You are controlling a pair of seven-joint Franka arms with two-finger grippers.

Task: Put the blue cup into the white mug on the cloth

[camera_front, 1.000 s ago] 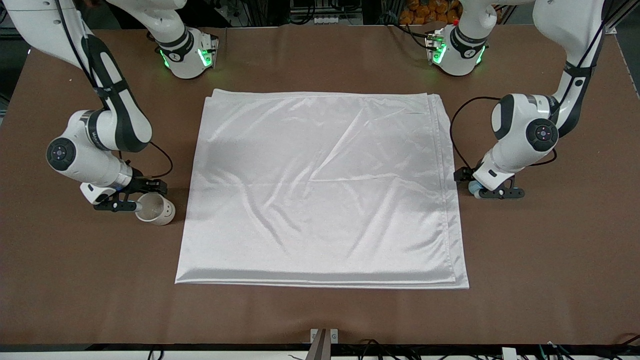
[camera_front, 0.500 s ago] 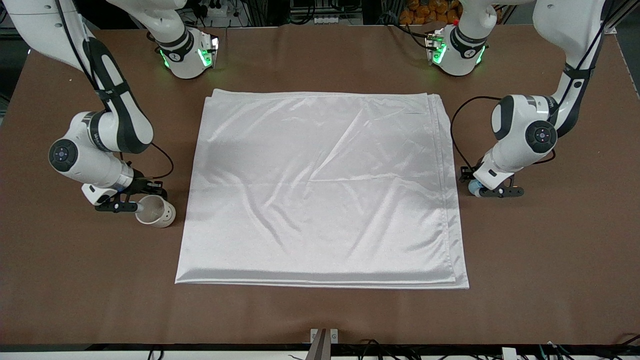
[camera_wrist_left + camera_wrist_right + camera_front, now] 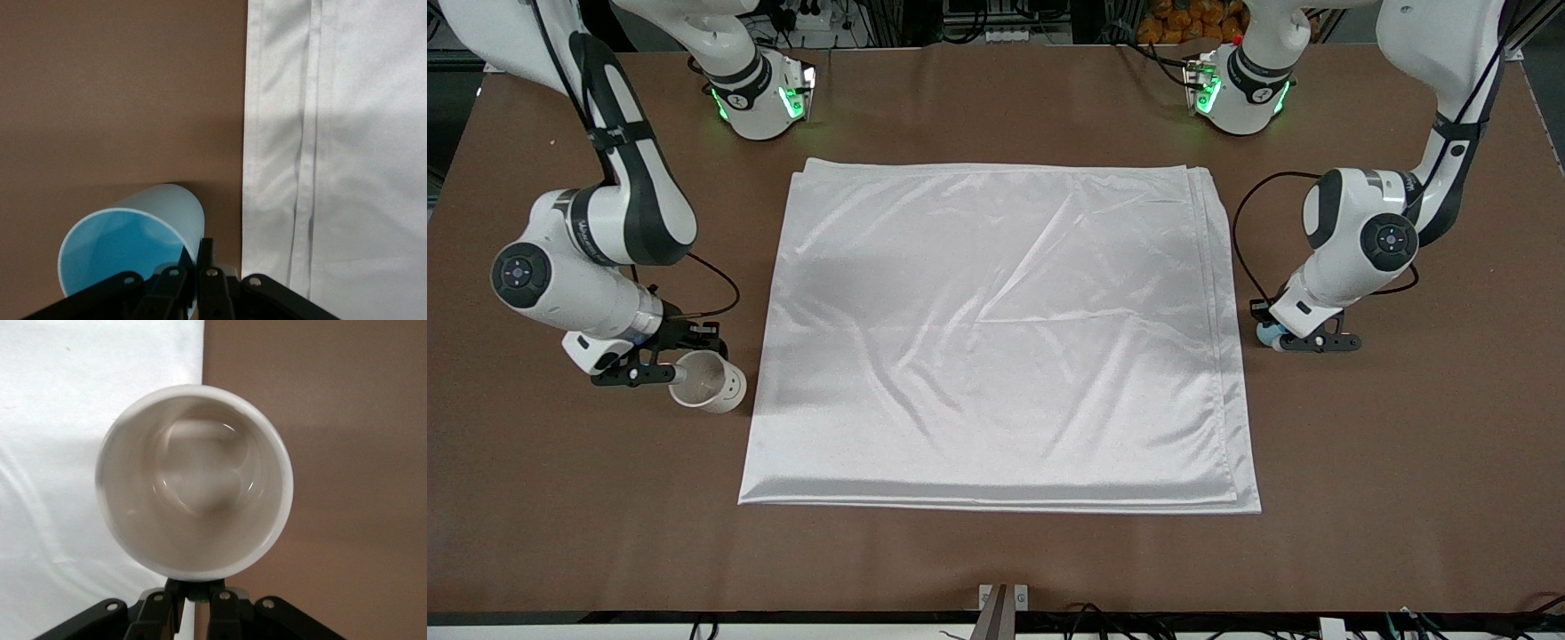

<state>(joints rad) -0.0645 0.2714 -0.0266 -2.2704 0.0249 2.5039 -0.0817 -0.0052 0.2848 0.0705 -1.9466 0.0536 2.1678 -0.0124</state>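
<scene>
The white mug [image 3: 707,382] is upright, low over the brown table beside the cloth's edge at the right arm's end. My right gripper [image 3: 669,371] is shut on its rim. In the right wrist view the mug [image 3: 193,487] is empty and my gripper [image 3: 193,592] pinches its rim. My left gripper [image 3: 1282,341] is shut on the rim of the blue cup [image 3: 1264,335], low beside the cloth's edge at the left arm's end. The left wrist view shows the cup [image 3: 127,247] upright in my gripper [image 3: 198,259]. The white satin cloth [image 3: 996,338] lies between them.
The brown table [image 3: 1405,444] is bare around the cloth. The cloth's layered edge shows in the left wrist view [image 3: 313,167] and its surface in the right wrist view [image 3: 60,420]. The arms' bases stand along the table edge farthest from the front camera.
My right arm has shifted and the mug has moved slightly nearer the front camera. My left gripper and the blue cup have barely moved.
</scene>
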